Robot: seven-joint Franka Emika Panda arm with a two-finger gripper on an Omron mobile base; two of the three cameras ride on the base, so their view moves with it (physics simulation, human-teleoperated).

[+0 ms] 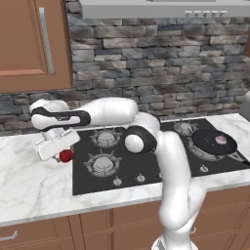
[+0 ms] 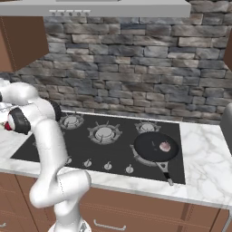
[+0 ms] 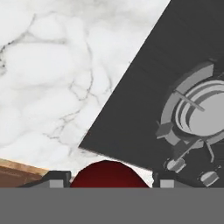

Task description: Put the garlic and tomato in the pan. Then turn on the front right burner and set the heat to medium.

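One small glossy red tomato (image 3: 109, 174) sits clamped between the fingers of my claw (image 1: 62, 152), held above the white marble counter (image 1: 29, 180) just beside the left edge of the black glass cooktop (image 1: 146, 166). In the hand view the fruit fills the gap between my two dark fingertips (image 3: 57, 178), with the cooktop's near corner and one grey burner (image 3: 197, 109) below.

One pale pinkish-white garlic bulb (image 1: 221, 140) already lies inside the round shallow black frying pan (image 1: 207, 141), which rests on the front right burner, well apart from me across the cooktop. So I judge the first half of the loading done and the second in hand: the tomato is gripped but has not yet reached the pan.

My next move calls for a long sweep to the right over the burners, keeping the fruit high enough to pass the grates and the pan's rim, then parting my fingers over the pan beside the garlic. After that comes the knob for the front right burner, turned to medium.

By count: one tomato, one garlic, one pan with a short dark handle (image 2: 165, 171) pointing toward the counter's front edge, five burners that I can make out, and a row of small knobs (image 2: 108, 166) along the cooktop's front, too small to number surely.
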